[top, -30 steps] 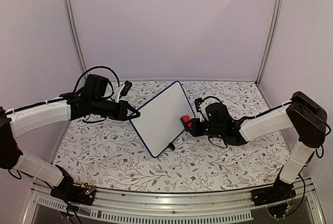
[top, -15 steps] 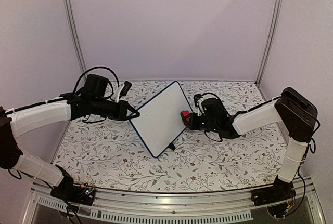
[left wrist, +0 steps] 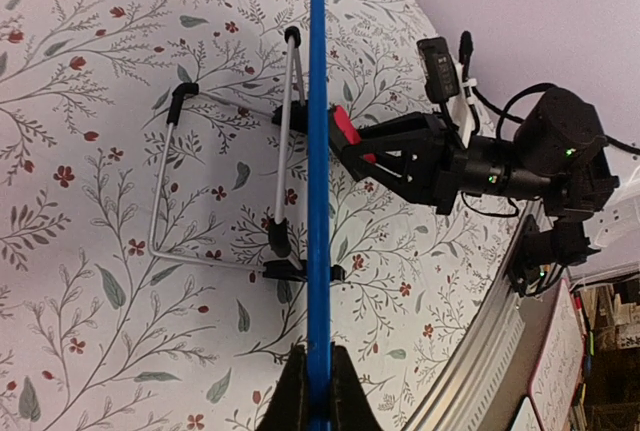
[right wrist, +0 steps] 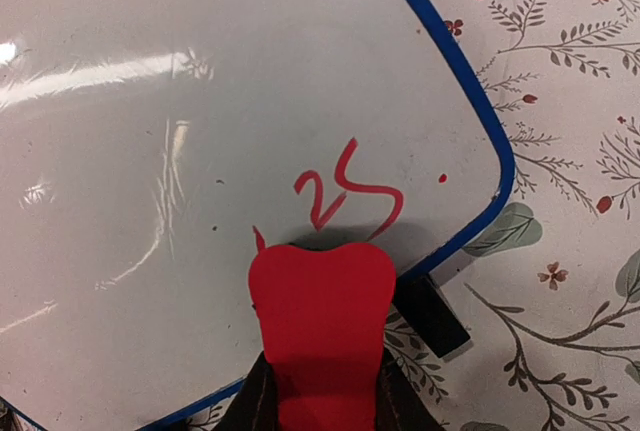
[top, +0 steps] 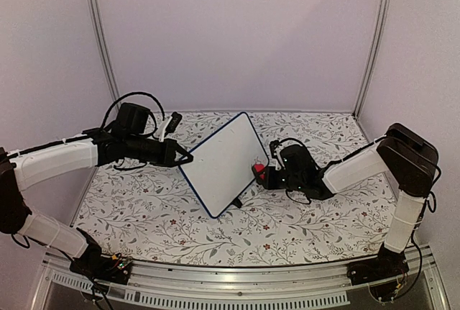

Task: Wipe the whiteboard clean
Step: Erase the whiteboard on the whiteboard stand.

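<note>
Clamping the tilted whiteboard point(top: 223, 162) by its rim with the left claw point(top: 188, 157); pressing the red eraser point(right wrist: 322, 331), grasped in the right claw point(top: 264, 175), against its face below red writing point(right wrist: 345, 191).

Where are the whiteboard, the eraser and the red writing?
whiteboard point(top: 224, 162), top view, middle of its white face.
eraser point(right wrist: 322, 316), right wrist view, middle of its red top face.
red writing point(right wrist: 345, 181), right wrist view, on a stroke of the S-like mark.

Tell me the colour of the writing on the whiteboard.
Red; the writing on the whiteboard shows best from the right wrist.
</note>
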`<control>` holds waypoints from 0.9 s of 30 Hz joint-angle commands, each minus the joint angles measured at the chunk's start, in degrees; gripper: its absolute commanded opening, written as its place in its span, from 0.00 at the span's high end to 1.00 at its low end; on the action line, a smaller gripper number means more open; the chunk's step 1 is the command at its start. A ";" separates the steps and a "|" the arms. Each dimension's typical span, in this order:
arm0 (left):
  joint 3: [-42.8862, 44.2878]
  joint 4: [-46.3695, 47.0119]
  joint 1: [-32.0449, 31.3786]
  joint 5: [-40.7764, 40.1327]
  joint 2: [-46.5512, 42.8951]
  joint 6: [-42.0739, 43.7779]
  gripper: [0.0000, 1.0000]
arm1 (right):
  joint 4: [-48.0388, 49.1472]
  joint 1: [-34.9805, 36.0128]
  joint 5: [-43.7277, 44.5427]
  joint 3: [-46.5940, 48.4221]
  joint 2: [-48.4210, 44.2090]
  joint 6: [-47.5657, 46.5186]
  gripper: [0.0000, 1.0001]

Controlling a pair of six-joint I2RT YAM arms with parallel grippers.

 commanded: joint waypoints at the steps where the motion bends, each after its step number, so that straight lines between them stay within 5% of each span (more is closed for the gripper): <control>1: 0.81 2.44 -0.09 2.16 0.19 0.86 1.00 | -1.60 2.47 -4.49 -0.42 1.50 -1.13 0.86; 15: 0.72 2.50 -0.10 2.14 -0.07 0.85 1.00 | 0.41 3.32 -5.33 -3.11 -5.53 -1.19 0.86; 27: 0.70 2.45 -0.11 2.03 -0.16 0.94 1.00 | -1.24 -3.76 -0.15 0.32 -7.64 3.82 0.86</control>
